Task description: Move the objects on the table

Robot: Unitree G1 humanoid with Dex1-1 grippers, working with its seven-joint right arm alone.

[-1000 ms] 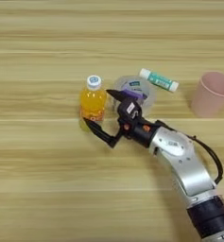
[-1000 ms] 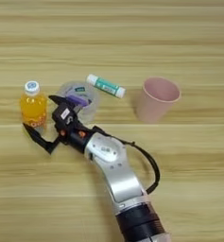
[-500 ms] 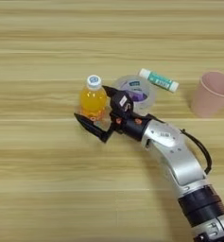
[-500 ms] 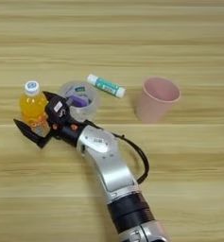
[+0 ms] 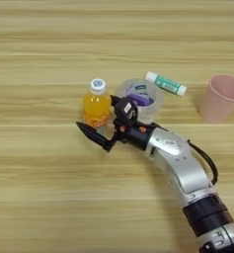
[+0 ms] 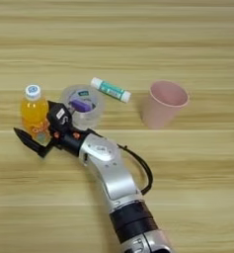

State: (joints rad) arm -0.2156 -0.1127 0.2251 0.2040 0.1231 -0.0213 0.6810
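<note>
Open jaws flank the upright, white-capped orange-juice bottle (image 5: 97, 105) beside the tape roll (image 5: 141, 98).

Juice bottle (image 5: 97, 105) upright beside flat tape roll (image 5: 140, 99); tube (image 5: 166, 83) lying just behind; pink cup (image 5: 220, 98) upright, apart right.

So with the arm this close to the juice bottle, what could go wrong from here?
The small orange-juice bottle with a white cap stands upright, with the black two-fingered tool spread around its base; a low sideways nudge could tip it. The wide clear tape roll sits right behind the tool, so the far finger could catch and drag it, perhaps into the white-and-teal tube beyond.
</note>
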